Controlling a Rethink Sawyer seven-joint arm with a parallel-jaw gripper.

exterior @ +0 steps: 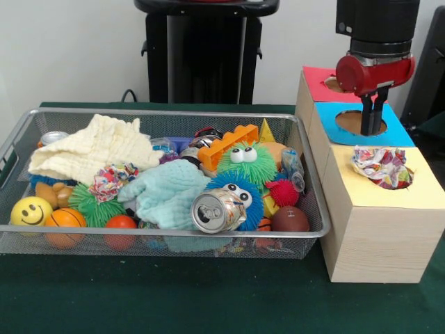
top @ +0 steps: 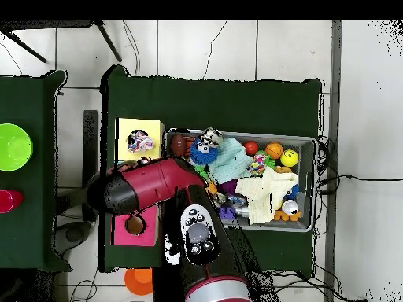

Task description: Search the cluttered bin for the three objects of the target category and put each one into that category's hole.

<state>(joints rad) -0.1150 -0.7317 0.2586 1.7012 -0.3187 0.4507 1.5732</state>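
Observation:
The wire mesh bin (exterior: pixel 160 111) stands at the left and is full of toys; it also shows in the overhead view (top: pixel 308 143). One printed cloth bundle (exterior: pixel 381 167) sits in the yellow-ringed hole (exterior: pixel 417 191) of the wooden box, also seen from overhead (top: pixel 140 142). A second printed bundle (exterior: pixel 111 179) lies in the bin between the cream and mint cloths, seen from overhead as well (top: pixel 257 163). I see no third one. My gripper (exterior: pixel 372 132) hangs above the blue-ringed hole, behind the yellow one, shut and empty. In the overhead view the arm hides it.
In the bin lie a cream cloth (exterior: pixel 94 149), a mint cloth (exterior: pixel 167 195), a drinks can (exterior: pixel 215 211), green (exterior: pixel 247 161) and blue (exterior: pixel 236 191) fuzzy toys and balls. The blue-ringed hole (exterior: pixel 351 122) and red-ringed hole (exterior: pixel 332 83) are behind the yellow one.

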